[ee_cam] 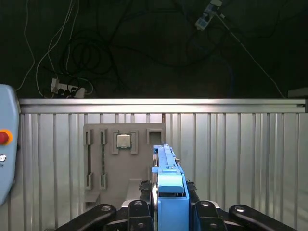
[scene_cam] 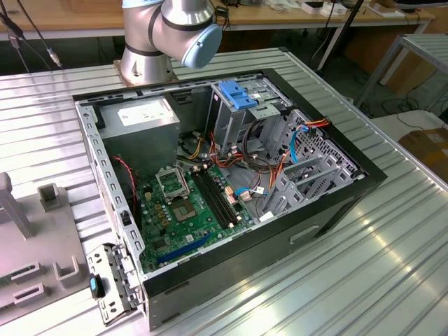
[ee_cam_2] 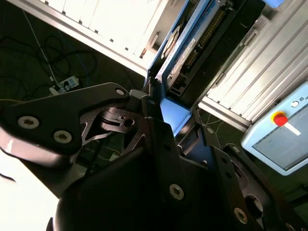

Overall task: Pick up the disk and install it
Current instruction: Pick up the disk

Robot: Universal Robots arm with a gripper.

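Note:
The disk (ee_cam: 166, 190) appears edge-on in the first wrist view, a thin slab with a blue plastic frame held between the black fingers (ee_cam: 139, 208) of my gripper (ee_cam: 166, 211). In the second wrist view the disk (ee_cam_2: 185, 48) shows its blue side rail and dark connector end, rising out of the gripper (ee_cam_2: 166, 108). The gripper is shut on the disk, which hangs in the air above a ribbed metal table (ee_cam: 240, 154). The open computer case (scene_cam: 231, 175) lies on its side in the exterior view.
Inside the case are a grey power-supply box (scene_cam: 136, 115), a green motherboard (scene_cam: 189, 210) and a metal cage with a blue handle (scene_cam: 241, 94). A grey fixture plate (ee_cam: 120, 163) carrying a small chip (ee_cam: 124, 140) lies under the gripper. A pendant (ee_cam: 5, 144) sits at the table's side.

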